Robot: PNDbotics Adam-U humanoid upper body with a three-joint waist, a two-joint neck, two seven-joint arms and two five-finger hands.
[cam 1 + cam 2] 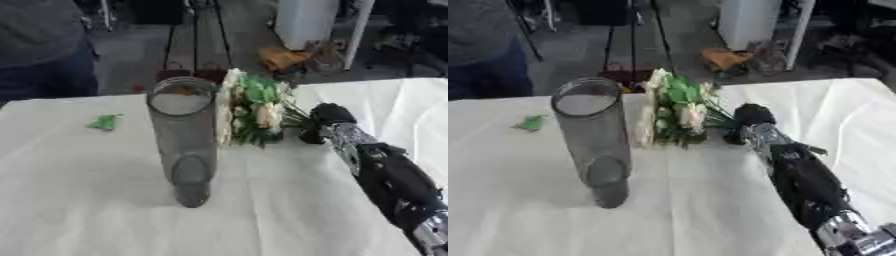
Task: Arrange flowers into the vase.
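A tall clear glass vase (185, 142) stands upright on the white tablecloth, left of centre. Just right of its rim lies a bunch of cream flowers with green leaves (254, 107), heads pointing left toward the vase and resting on the cloth. My right hand (320, 123) is curled round the stems at the bunch's right end, its black arm running down to the lower right corner. The flower heads sit beside the vase mouth, not inside it. My left hand shows in neither view.
A small green leaf scrap (105, 121) lies on the cloth at the left. The table (87, 210) is covered in white cloth; its far edge runs behind the vase. Beyond it stand a person in dark clothes, chair legs and an orange object on the floor.
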